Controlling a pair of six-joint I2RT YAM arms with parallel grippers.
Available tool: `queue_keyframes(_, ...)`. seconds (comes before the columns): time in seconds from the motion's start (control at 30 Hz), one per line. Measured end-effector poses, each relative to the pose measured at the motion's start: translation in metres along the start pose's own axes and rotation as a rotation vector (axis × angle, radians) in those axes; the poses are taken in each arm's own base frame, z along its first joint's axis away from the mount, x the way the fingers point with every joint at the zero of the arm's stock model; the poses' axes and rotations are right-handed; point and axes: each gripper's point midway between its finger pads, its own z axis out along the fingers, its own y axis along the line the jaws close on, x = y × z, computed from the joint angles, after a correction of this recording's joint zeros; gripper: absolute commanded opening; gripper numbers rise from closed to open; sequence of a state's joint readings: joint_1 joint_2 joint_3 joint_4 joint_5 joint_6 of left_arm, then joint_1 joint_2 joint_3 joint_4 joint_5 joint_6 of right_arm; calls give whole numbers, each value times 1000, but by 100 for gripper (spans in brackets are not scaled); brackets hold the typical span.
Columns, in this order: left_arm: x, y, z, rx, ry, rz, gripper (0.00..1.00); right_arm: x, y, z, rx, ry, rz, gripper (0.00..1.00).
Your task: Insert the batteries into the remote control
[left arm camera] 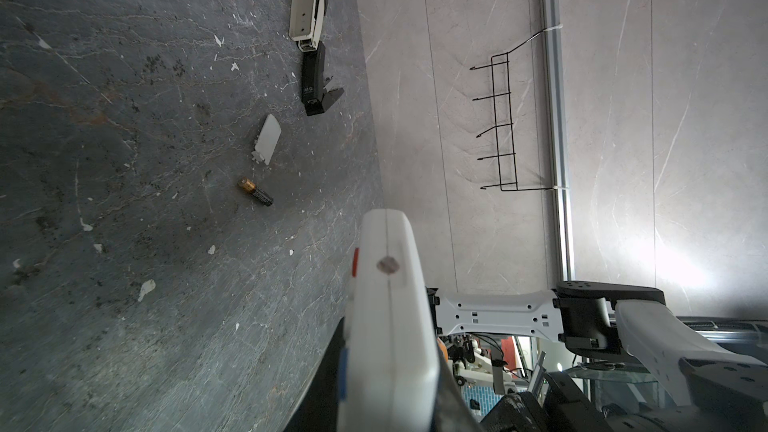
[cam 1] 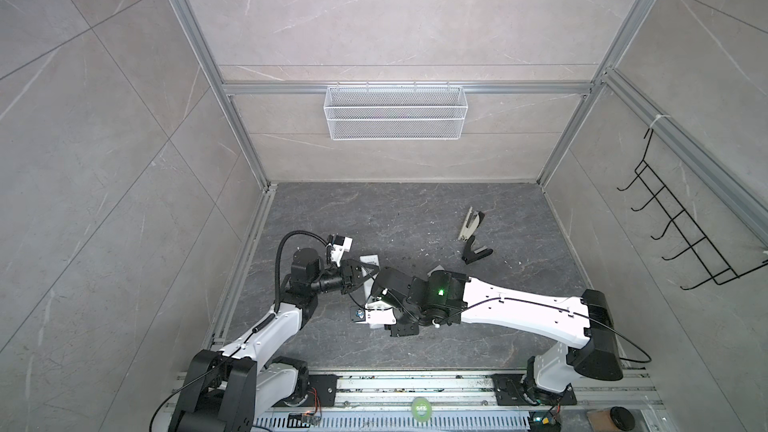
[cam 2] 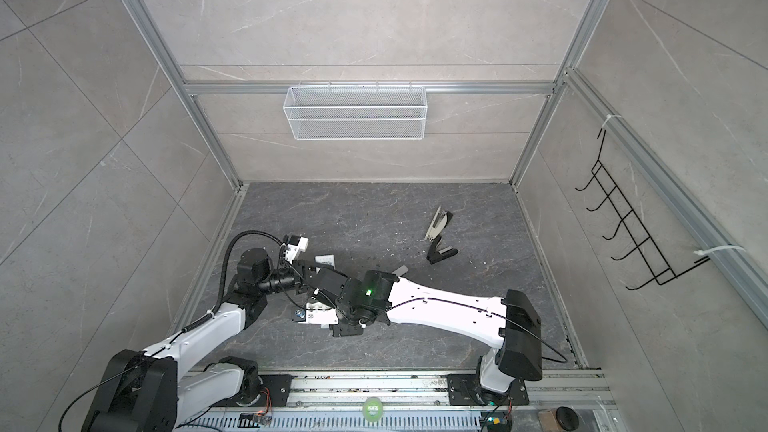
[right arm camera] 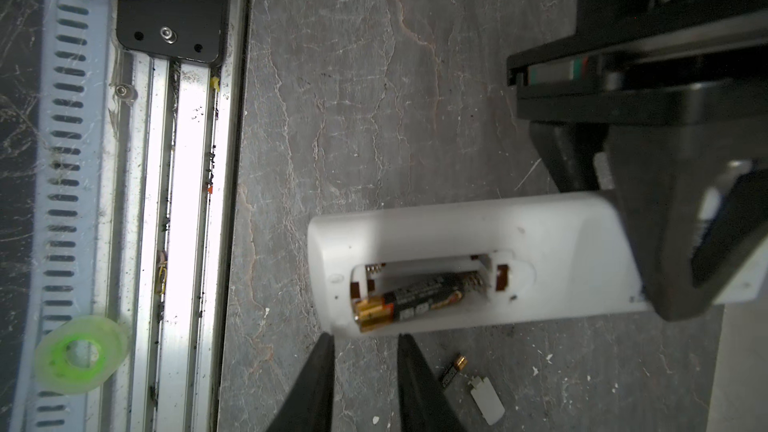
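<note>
Right tool point(right arm camera: 365, 338) hangs parted off the remote control point(right arm camera: 457, 226) edge — left tool point(right arm camera: 660, 243) clenches it.

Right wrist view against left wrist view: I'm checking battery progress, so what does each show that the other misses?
Only right wrist: the remote's open bay with a battery lying askew in it, the open right gripper just short of it, and a tape roll. Only left wrist: the stapler and wall rack. Both: the remote, the loose battery on the table, and the cover beside it.
</note>
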State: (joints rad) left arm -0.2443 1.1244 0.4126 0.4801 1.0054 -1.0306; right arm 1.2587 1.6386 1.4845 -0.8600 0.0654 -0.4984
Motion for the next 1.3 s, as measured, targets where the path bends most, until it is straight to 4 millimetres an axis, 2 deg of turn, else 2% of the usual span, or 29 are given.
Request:
queue_keyframes(0.4, 0, 0, 0, 0, 0, 0, 0, 0, 1, 6, 1, 12, -4, 26)
queue_keyframes(1.3, -5, -1, -1, -2, -23, 20, 0, -3, -13, 12, 70, 29, 4, 18)
